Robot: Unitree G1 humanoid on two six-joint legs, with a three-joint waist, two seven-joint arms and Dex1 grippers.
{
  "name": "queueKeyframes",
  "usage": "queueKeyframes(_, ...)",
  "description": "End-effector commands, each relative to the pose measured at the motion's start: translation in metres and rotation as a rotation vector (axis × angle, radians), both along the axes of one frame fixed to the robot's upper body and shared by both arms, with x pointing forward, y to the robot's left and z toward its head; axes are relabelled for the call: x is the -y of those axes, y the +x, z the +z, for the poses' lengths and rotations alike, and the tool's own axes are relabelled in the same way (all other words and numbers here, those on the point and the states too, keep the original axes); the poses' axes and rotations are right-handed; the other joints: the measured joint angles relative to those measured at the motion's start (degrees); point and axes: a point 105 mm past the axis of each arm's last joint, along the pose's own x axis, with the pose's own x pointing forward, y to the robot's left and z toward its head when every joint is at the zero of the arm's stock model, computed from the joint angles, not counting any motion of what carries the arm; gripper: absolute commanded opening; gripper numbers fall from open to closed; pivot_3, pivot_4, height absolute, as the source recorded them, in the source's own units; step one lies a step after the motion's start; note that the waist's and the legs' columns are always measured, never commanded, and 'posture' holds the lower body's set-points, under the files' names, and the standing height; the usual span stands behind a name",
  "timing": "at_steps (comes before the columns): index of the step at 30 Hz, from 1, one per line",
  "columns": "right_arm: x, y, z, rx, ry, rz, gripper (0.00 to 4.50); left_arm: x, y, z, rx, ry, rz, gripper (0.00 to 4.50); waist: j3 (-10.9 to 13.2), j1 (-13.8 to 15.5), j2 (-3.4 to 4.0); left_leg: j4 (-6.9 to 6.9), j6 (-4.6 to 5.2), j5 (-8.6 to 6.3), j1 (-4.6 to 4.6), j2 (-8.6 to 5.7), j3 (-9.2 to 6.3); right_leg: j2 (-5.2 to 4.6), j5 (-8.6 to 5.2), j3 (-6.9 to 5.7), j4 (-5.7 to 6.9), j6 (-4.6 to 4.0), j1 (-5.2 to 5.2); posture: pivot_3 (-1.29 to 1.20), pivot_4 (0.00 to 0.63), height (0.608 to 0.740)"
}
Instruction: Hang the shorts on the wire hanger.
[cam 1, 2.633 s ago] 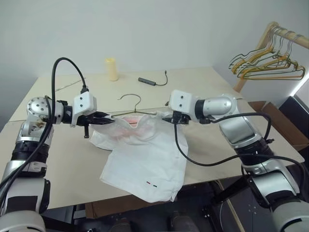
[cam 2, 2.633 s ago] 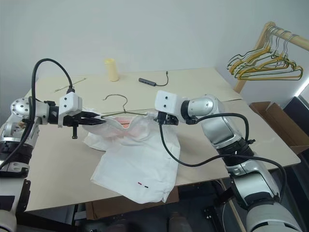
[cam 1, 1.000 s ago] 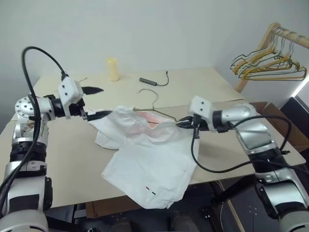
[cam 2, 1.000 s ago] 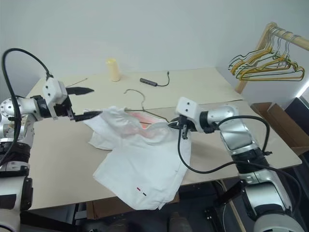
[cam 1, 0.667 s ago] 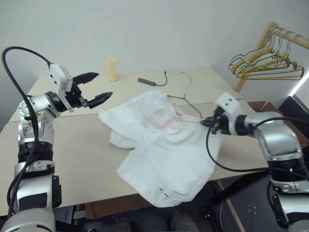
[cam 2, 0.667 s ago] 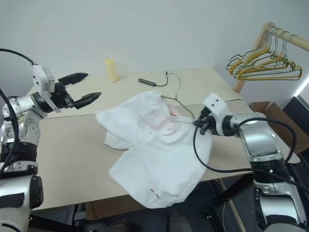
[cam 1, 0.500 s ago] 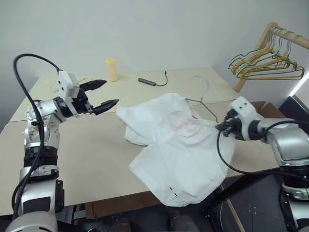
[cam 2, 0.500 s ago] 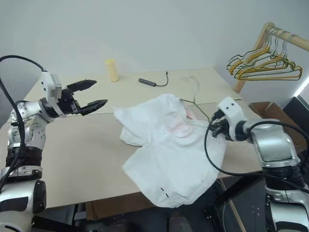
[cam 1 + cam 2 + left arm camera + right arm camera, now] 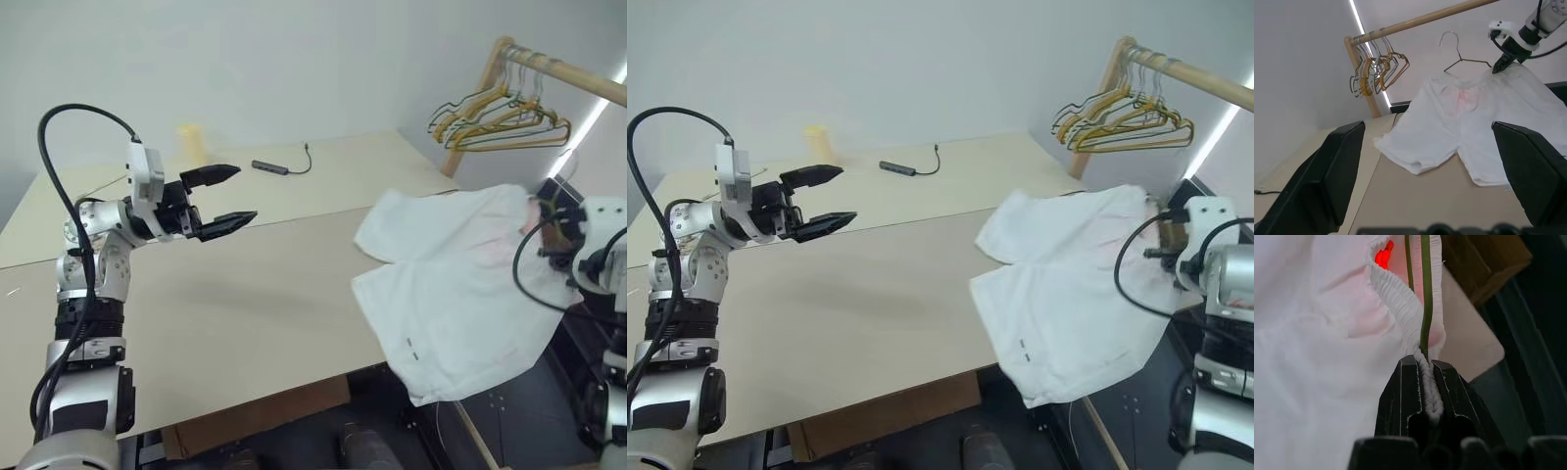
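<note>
From the head views, the left gripper point(image 9: 227, 196) is hovering above the pale counter point(image 9: 245, 294), its jaws standing wide apart and gripping nothing. The shorts point(image 9: 460, 284) are hanging at the counter's right edge, one part lying on the surface and the rest drooping past it, with the right gripper point(image 9: 554, 227) sitting at their upper right corner. A small dark device with a cable point(image 9: 270, 167) and a pale yellow cylinder point(image 9: 192, 142) are lying at the far side of the counter. Yellow and green hangers point(image 9: 495, 119) are dangling from a wooden rail point(image 9: 563, 73).

In the left wrist view, the shorts are spreading out from the counter's corner, and the wire hanger point(image 9: 1462, 51) is standing above their waistband, its hook upright, with the right gripper's tip meeting the hanger's shoulder.

In the right wrist view, the jaws are squeezing together on the gathered waistband, and the hanger's thin wire is running down into the same pinch beside the fabric. A brown cardboard box point(image 9: 1484, 264) is lying beyond.
</note>
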Motion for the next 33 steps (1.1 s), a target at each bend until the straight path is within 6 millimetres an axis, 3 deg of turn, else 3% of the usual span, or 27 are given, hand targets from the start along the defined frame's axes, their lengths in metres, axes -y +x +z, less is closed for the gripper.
queueKeyframes(1, 0.023, -0.004, 0.036, 0.136, -0.084, -0.183, 0.11, 0.000, -0.007, 0.011, 0.044, 0.022, -0.018, 4.50, 0.0, -0.3, 0.01, 0.00, 0.01, -0.01, -0.01, 0.00, -0.01, 0.00, 0.00, 0.00, -0.01, 0.01, -0.01, -0.22, 0.000, 0.740)
queueKeyframes(6, 0.020, 0.005, 0.062, 0.227, -0.085, -0.256, 0.11, -0.001, -0.012, 0.016, 0.078, 0.003, -0.018, 4.50, 0.0, -1.3, 0.08, 0.00, 0.04, -0.02, 0.00, -0.01, 0.00, -0.01, -0.02, 0.06, 0.00, 0.06, -0.01, -0.20, 0.000, 0.740)
queueKeyframes(12, 0.035, 0.008, 0.074, 0.315, -0.018, -0.390, 0.11, 0.000, -0.020, 0.018, 0.082, -0.023, -0.029, 4.50, 0.0, -1.3, 0.11, -0.02, 0.07, -0.04, 0.02, -0.02, -0.03, -0.01, -0.08, 0.13, -0.01, 0.21, 0.00, -0.18, 0.000, 0.740)
queueKeyframes(18, 0.052, 0.016, 0.070, 0.337, 0.064, -0.481, 0.11, 0.002, -0.022, 0.013, 0.083, -0.022, -0.014, 4.50, 0.0, -1.1, 0.15, -0.02, 0.11, -0.06, 0.03, -0.10, 0.00, -0.09, -0.05, 0.17, -0.04, 0.23, 0.02, -0.16, 0.000, 0.740)
queueKeyframes(33, 0.063, 0.025, 0.053, 0.322, 0.197, -0.593, 0.11, -0.003, -0.023, 0.008, 0.074, -0.015, 0.008, 4.50, 0.2, -1.1, 0.34, -0.29, 0.15, -0.05, 0.26, -0.19, 0.21, -0.09, -0.09, 0.56, -0.13, 0.38, 0.06, -0.15, 0.000, 0.740)
